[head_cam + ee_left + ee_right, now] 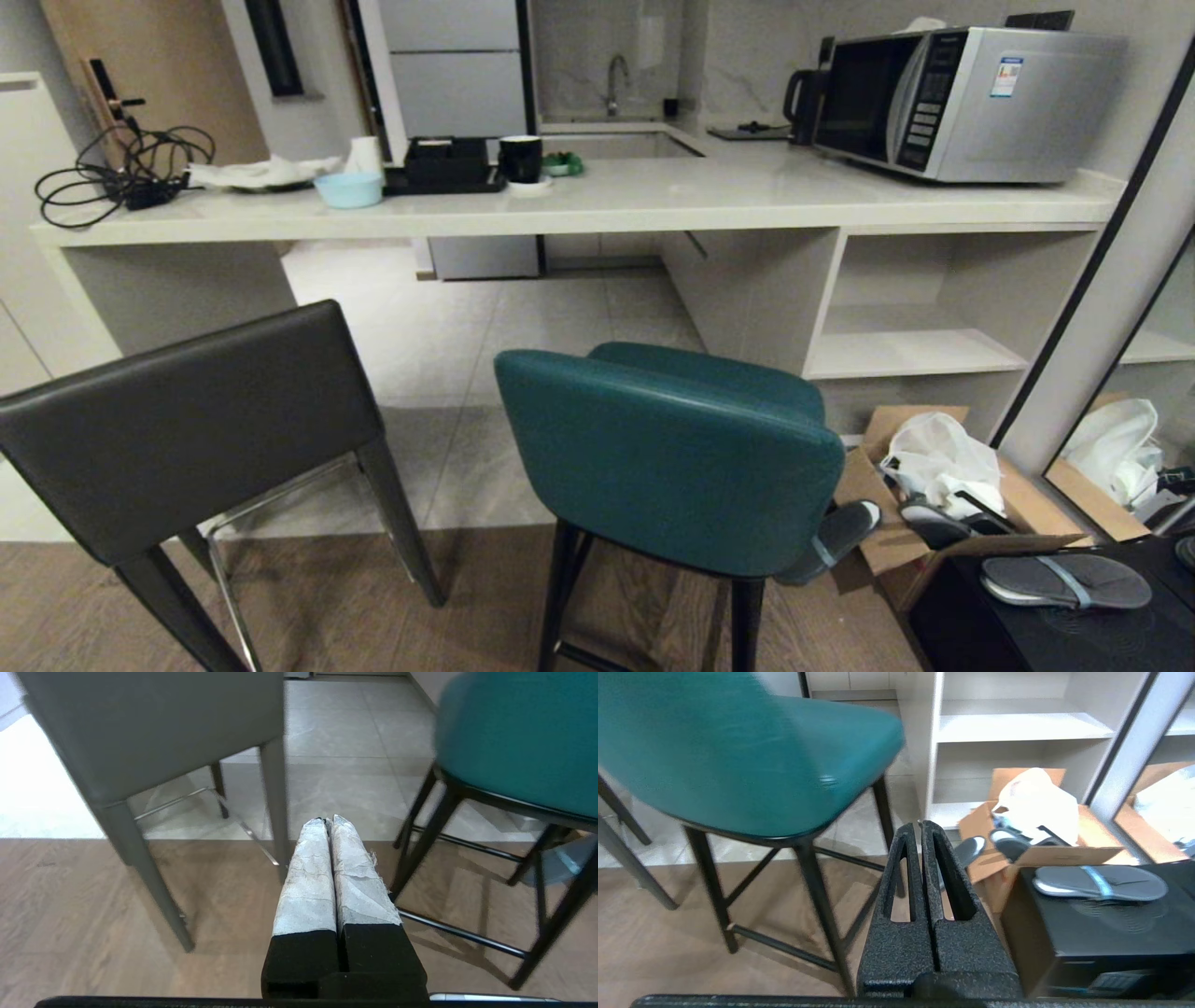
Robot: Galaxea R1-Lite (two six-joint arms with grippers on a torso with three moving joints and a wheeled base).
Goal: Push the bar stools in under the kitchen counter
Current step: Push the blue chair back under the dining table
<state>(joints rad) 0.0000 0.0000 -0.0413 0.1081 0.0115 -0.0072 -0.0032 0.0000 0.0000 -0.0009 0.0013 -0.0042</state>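
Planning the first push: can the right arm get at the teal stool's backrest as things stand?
Probably yes. The right end effector, shut, sits low just behind the teal stool, nothing lying between them. The cardboard box and black case stand off to the side, away from the stool.

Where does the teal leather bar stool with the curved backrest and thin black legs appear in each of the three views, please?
Head view: the teal leather bar stool stands centre foreground, before the off-white kitchen counter.
Left wrist view: its seat and legs fill the right edge.
Right wrist view: it fills the upper left.
Shared landmark: the dark grey square-backed stool, seen beside it in all three.
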